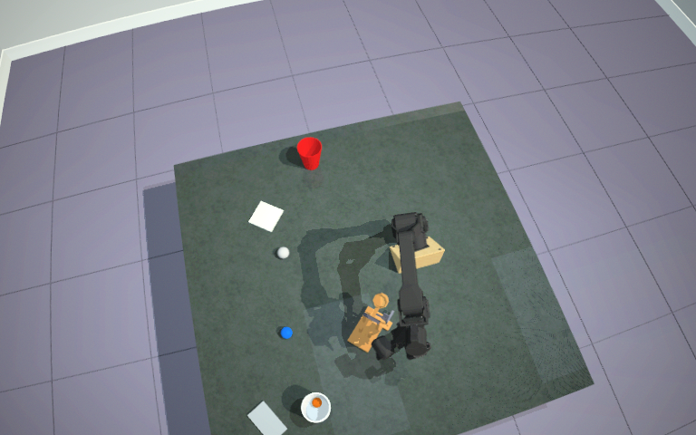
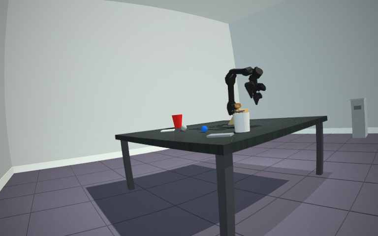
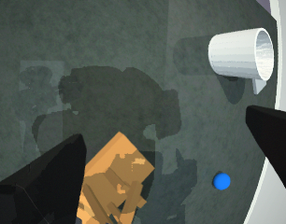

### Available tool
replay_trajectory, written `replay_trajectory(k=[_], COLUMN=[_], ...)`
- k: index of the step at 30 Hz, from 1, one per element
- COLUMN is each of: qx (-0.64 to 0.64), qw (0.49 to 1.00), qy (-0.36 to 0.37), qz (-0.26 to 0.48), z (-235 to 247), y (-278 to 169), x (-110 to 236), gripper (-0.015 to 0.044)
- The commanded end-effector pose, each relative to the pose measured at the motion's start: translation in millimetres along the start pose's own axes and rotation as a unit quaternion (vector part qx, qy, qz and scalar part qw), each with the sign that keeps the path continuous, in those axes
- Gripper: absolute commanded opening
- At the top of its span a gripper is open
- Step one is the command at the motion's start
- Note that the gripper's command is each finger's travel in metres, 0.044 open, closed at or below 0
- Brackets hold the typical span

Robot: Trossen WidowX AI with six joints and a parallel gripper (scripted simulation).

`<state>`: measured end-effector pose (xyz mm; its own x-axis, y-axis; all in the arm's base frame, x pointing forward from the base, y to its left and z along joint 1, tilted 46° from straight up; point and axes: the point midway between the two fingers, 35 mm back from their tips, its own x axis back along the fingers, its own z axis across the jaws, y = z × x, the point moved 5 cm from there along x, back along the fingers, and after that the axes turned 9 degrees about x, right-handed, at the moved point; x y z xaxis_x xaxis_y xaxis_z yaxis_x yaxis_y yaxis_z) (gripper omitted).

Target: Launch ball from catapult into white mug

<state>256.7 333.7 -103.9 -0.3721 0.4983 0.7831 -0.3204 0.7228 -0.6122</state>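
The white mug [image 1: 308, 413] [image 2: 241, 122] [image 3: 239, 54] stands near the table's front edge, and an orange ball [image 1: 316, 401] lies inside it. The wooden catapult [image 1: 371, 327] [image 3: 115, 187] sits mid-table with its arm up; its spoon cup [image 1: 380, 300] [image 2: 237, 105] is empty. My gripper [image 1: 381, 347] [image 2: 257, 98] [image 3: 168, 129] is open and empty. It hangs well above the table, just beside the catapult's base end and tilted down. In the wrist view the mug lies beyond the catapult, to the upper right.
A blue ball [image 1: 285, 332] [image 2: 204, 128] [image 3: 221, 181] and a white ball [image 1: 283, 252] [image 2: 183, 127] lie left of the catapult. A red cup [image 1: 308, 152] [image 2: 176, 120] stands at the far edge. Two flat white pads [image 1: 265, 216] [image 1: 267, 417] lie on the table. The arm's tan base block [image 1: 430, 254] sits right of centre.
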Motion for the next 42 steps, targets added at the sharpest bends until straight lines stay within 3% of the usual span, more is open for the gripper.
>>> replay_trajectory(k=[1, 15, 30, 42], qx=[-0.049, -0.264, -0.470, -0.478], qw=[0.999, 0.957, 0.857, 0.851], qy=[-0.009, -0.048, -0.094, -0.096], qz=[-0.021, -0.108, -0.190, -0.194], z=[-17.5, -96.5, -176.9, -180.1], y=[-3.4, -32.9, -91.5, -94.7], x=[-0.5, -6.1, -10.4, -10.5], gripper=[0.0440, 0.0440, 0.0440, 0.0440])
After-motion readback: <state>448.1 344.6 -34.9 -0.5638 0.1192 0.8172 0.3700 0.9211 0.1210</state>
